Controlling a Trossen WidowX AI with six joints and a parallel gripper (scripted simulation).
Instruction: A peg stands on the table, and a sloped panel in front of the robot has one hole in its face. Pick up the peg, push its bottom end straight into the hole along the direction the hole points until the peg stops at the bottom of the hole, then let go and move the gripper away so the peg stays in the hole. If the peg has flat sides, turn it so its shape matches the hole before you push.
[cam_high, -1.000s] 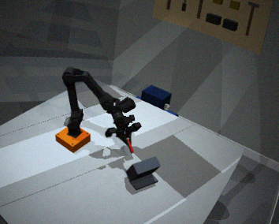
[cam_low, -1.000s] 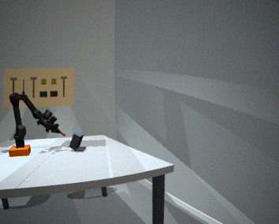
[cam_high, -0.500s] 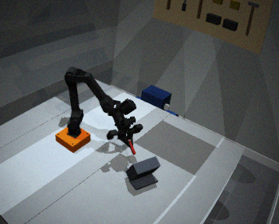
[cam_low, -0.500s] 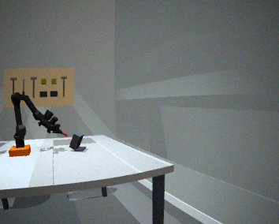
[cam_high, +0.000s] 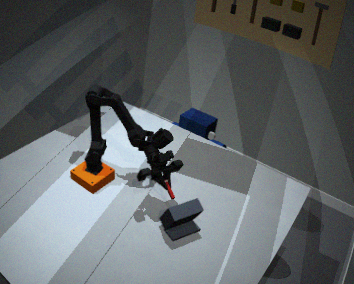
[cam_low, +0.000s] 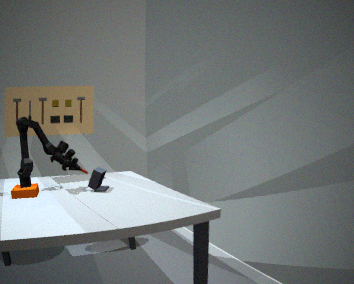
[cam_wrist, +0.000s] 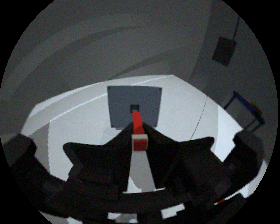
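Observation:
The red peg (cam_high: 170, 191) (cam_low: 84, 171) (cam_wrist: 138, 121) is held tilted in my gripper (cam_high: 166, 181) (cam_low: 78, 168) (cam_wrist: 136, 125), which is shut on it. The peg has flat sides and a pale band near its held end. The dark grey sloped panel (cam_high: 182, 213) (cam_low: 97, 178) (cam_wrist: 122, 101) stands just ahead of the peg. Its hole (cam_wrist: 134, 107) is small, dark and square in the wrist view. There the peg's far end appears just below the hole and slightly right of it. In the top and exterior views the peg is off the table, with a gap between it and the panel.
The orange arm base (cam_high: 92, 177) (cam_low: 25, 191) stands on the table (cam_high: 220, 210) (cam_low: 165, 210) behind the gripper. A blue box (cam_high: 198, 123) is beyond the table's far edge. A tool board (cam_high: 280, 45) (cam_low: 50, 112) hangs on the wall.

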